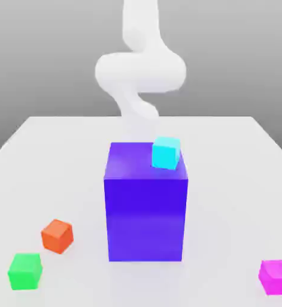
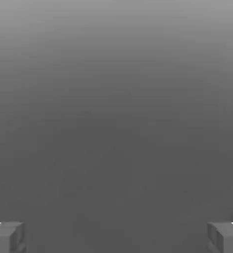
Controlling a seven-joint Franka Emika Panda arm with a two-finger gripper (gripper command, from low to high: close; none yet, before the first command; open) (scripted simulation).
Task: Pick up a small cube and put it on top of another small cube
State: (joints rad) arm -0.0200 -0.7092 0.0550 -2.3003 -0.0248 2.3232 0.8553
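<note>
One magenta cube (image 1: 275, 276), gripper (image 2: 116, 237) wide apart

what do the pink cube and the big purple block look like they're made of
Pink cube: looks like smooth glossy plastic, with bright highlights along its top edges. Big purple block: likely the same hard, shiny plastic, showing a soft sheen across its front face. Both are uniform in color with no grain.

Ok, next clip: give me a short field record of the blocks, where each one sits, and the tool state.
surface: white table
big block: blue-violet block, centre of table
on top of it: cyan cube, at a top corner
magenta cube: on table, exterior view's right, front
orange cube: on table, exterior view's left
green cube: beside the orange one, nearer the front
tool: open, holding nothing
stacking: not yet started
</note>
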